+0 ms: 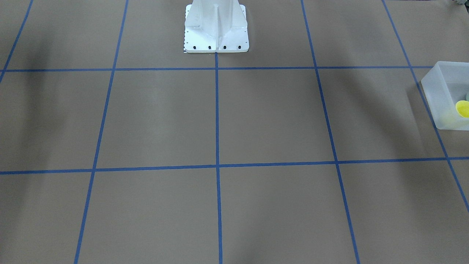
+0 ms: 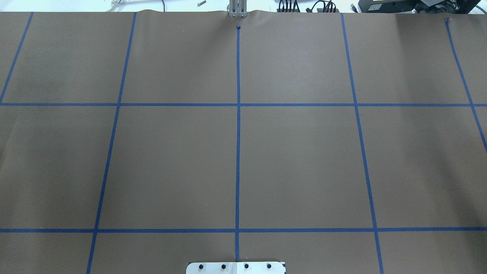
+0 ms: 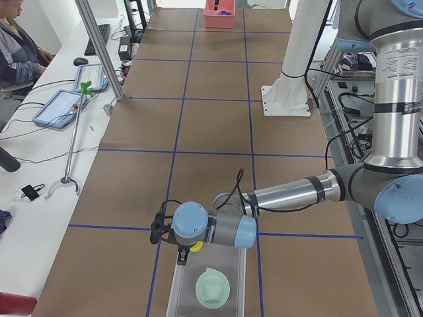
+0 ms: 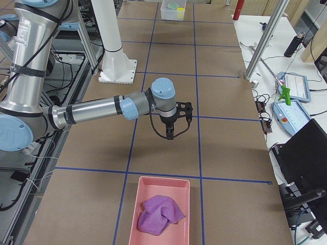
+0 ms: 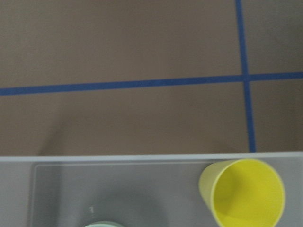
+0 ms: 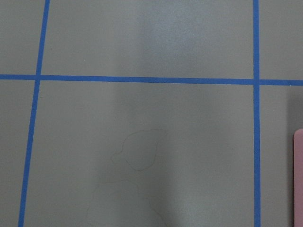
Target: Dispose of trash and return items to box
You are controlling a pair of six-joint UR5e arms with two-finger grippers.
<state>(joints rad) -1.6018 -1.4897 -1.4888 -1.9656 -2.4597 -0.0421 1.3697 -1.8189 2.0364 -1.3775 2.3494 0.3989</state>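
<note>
Brown paper is being shown spread over the counter [image 1: 271, 117] in the front-facing view, crossed by blue tape [image 1: 217, 110], with the white robot base [image 1: 216, 25] at the top edge. At the right edge the frosted box [image 1: 439, 99] is being cut off by the frame. The yellow cup [image 1: 462, 109] is being seen inside it near its front corner, with a sliver of the mint-green bowl [image 1: 467, 96] just behind.

In the overhead view, the taped paper and the base's edge are being shown.

In the left side view, the left hand [image 3: 182, 256] is being held pointing down over the far end of the box, with the cup just beside it and partly hidden. The bowl is being shown on the box floor, nearer the camera. How far this hand is parted cannot be told, but nothing is being gripped.

In the right side view, the right hand [image 4: 170, 133] is being held pointing down above bare paper, well apart from a pink tray [image 4: 134, 204] with a purple cloth [image 4: 159, 214] in it. Its opening cannot be told either.

In the left wrist view, the cup is being seen in the box's right corner, mouth toward the camera. In the right wrist view, bare taped paper is being shown.
</note>
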